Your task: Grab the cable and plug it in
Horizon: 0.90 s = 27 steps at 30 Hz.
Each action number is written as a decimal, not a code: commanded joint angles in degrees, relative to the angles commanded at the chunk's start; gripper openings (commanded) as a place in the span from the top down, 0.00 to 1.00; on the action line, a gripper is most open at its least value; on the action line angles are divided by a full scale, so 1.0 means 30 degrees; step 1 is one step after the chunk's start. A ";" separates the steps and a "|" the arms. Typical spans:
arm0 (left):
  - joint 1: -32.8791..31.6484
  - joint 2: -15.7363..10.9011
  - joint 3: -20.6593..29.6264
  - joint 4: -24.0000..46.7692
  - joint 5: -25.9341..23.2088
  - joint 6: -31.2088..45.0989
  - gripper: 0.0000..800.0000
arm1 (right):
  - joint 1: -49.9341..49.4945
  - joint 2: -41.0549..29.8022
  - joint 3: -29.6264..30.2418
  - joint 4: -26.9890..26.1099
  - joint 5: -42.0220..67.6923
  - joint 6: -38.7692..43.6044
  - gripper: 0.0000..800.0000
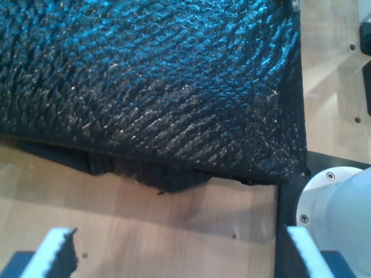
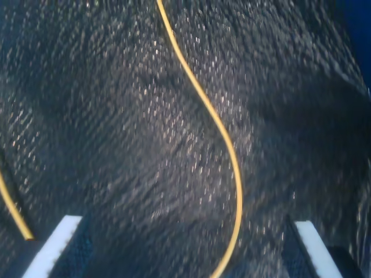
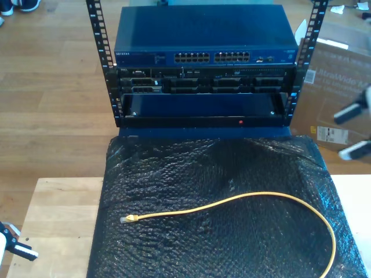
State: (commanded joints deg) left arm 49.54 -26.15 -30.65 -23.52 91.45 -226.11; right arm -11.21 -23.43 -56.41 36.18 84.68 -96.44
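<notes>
We see the cable (image 3: 243, 200) lying loose on the black mat (image 3: 174, 174), and nothing grips it. In the exterior view its plug (image 3: 128, 219) rests toward the exterior view's left, and from there the yellow line runs across the mat, arches up a little, then sweeps down in a wide loop at the exterior view's right. Behind the mat stands the rack (image 3: 203, 87), with a blue switch (image 3: 203, 35) on top showing a row of ports (image 3: 211, 57) across its front.

My second gripper (image 2: 188, 249) hangs over the mat with its jaws spread wide, and the cable (image 2: 223, 133) snakes across the dark weave and passes between the two white fingers (image 2: 58, 246), touching neither. A second stretch of yellow shows beside one finger.

My first gripper (image 1: 179, 255) sits over the wooden table (image 1: 174, 220) just off the mat's edge (image 1: 174, 174), jaws wide apart too, with bare wood between the pads (image 1: 55, 252). A white arm base (image 1: 342, 214) stands on a black plate close by.

In the exterior view a cardboard box (image 3: 336, 87) stands at the exterior view's right, beside the rack.
</notes>
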 joint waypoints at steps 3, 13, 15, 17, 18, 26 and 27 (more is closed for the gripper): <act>0.0000 0.0029 0.0000 0.0000 0.0029 0.0029 0.00 | 0.1875 0.0029 0.0000 -0.0938 -0.0967 0.1143 0.03; 0.0000 0.0029 0.0000 0.0000 0.0029 0.0029 0.00 | 0.8352 0.0938 0.0117 -0.4982 -0.4630 0.5070 0.03; 0.0000 0.0029 0.0000 0.0000 0.0029 0.0029 0.00 | 0.9289 0.1407 0.0117 -0.5421 -0.5158 0.5538 0.03; 0.0000 0.0029 0.0000 0.0000 0.0000 0.0029 0.00 | 1.0022 0.1875 0.0117 -0.6007 -0.5685 0.5802 0.03; 0.0000 0.0029 0.0000 0.0000 0.0000 0.0029 0.00 | 1.0403 0.2081 0.0117 -0.6359 -0.5949 0.5978 0.03; 0.0000 0.0029 0.0000 0.0029 0.0000 0.0000 0.00 | 1.2396 0.3810 0.0440 -0.8088 -0.8293 0.7385 0.03; 0.0000 0.0029 0.0000 0.0000 0.0000 0.0000 0.00 | 1.2630 0.4015 0.0527 -0.8176 -0.8703 0.7473 0.03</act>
State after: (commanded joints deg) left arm 49.54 -26.07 -30.65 -23.52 91.45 -226.11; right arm 26.68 -11.38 -54.82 11.65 58.57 -74.02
